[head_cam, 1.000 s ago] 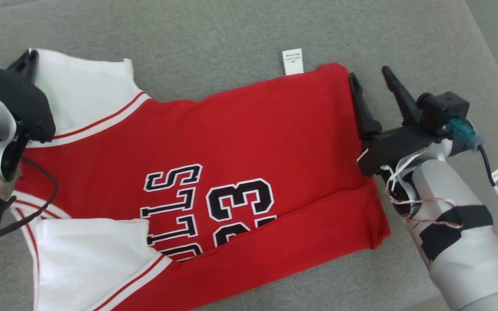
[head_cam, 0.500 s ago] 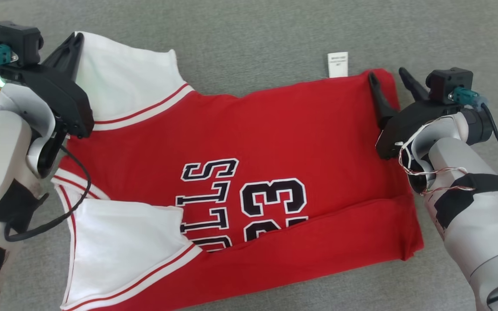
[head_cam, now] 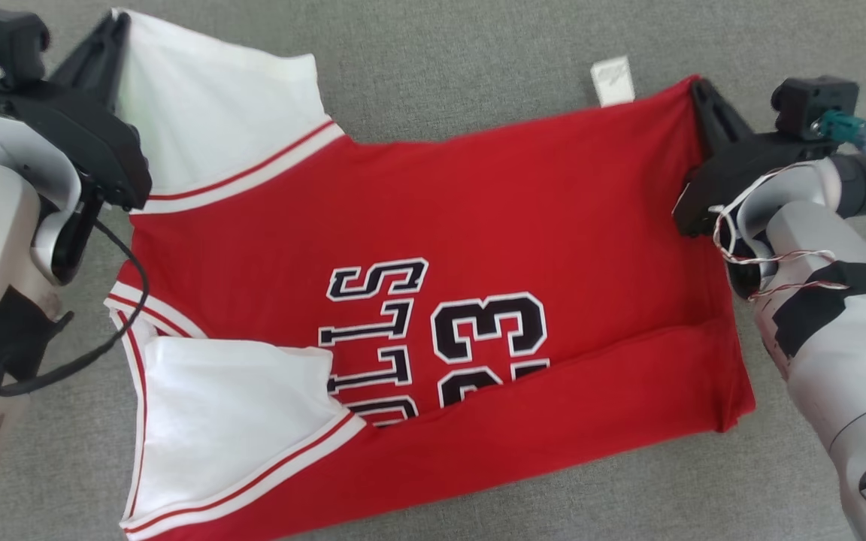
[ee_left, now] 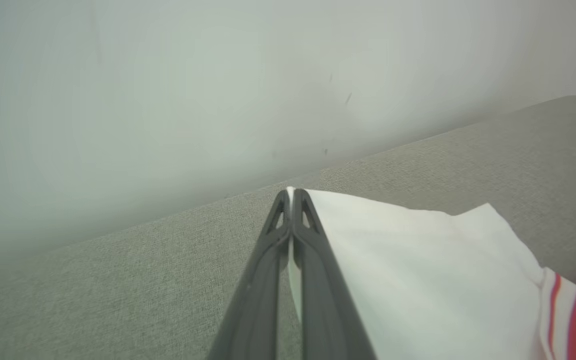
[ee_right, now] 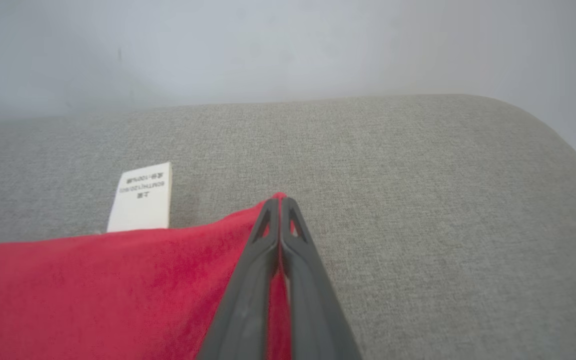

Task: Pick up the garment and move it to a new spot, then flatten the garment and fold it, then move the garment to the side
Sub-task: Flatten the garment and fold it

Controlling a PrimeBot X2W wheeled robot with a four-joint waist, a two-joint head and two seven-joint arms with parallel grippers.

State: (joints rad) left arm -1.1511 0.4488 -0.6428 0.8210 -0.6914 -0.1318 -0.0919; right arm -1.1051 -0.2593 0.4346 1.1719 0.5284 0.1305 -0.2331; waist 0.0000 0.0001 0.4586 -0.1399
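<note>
The grey fabric surface carries the red-and-white garment, spread across its middle. Toward the far edge, the left end effector pinches a white sleeve corner and the right end effector pinches a red hem corner beside a white label.

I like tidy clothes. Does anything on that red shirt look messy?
Yes. The near side of the shirt is flapped over, hiding part of its lettering. A white label also sticks out past the far edge.

Forearms: you're seeing pale grey shells wearing black tape.
Fingers: showing long, dark.
Cable: black, looping.
</note>
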